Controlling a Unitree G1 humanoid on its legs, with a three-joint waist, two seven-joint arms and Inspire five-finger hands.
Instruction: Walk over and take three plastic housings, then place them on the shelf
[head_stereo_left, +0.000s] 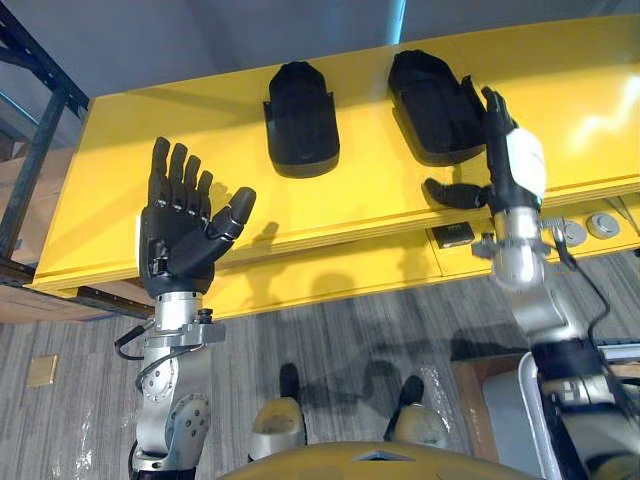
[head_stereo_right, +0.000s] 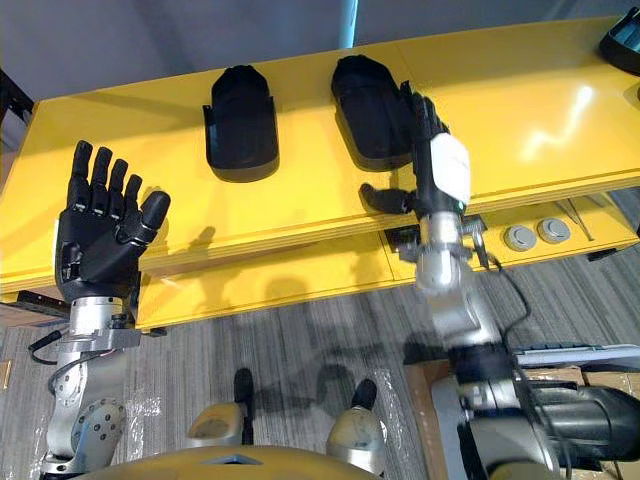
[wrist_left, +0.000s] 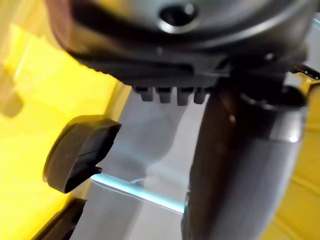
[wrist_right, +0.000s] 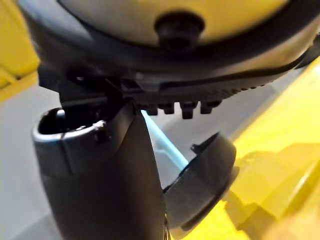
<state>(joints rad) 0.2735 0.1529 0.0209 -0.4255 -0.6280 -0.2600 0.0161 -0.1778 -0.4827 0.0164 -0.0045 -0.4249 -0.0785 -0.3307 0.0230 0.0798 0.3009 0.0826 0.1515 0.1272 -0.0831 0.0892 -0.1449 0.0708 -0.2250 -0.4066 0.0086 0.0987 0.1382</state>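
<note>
1. The yellow table (head_stereo_left: 590, 110) runs across the upper half of the frame. All the housings in view lie on it, so by my reading nothing has been picked up and nothing placed.
2. A dark frame (head_stereo_left: 38, 160) stands at the upper left edge. It may be the shelf, though I cannot tell that for sure. No housing is on it.
3. The right housing (head_stereo_left: 430, 105) lies at upper centre-right, and the left housing (head_stereo_left: 301, 118) lies just beside it, apart from it.
4. A third housing (head_stereo_right: 622, 42) is cut off by the upper right corner.
5. The left hand (head_stereo_left: 178, 235) is raised at centre-left, palm to the camera, fingers spread wide and holding nothing.
6. The right hand (head_stereo_left: 515, 165) stands edge-on at the right housing's right rim, fingers straight and thumb stuck out, gripping nothing. Whether it touches the rim I cannot tell.
7. Two silver discs (head_stereo_left: 603, 224) sit on the lower ledge at the right.
8. Judged from this, the walk is done. All three grasps and the trip to the shelf are left.
</note>
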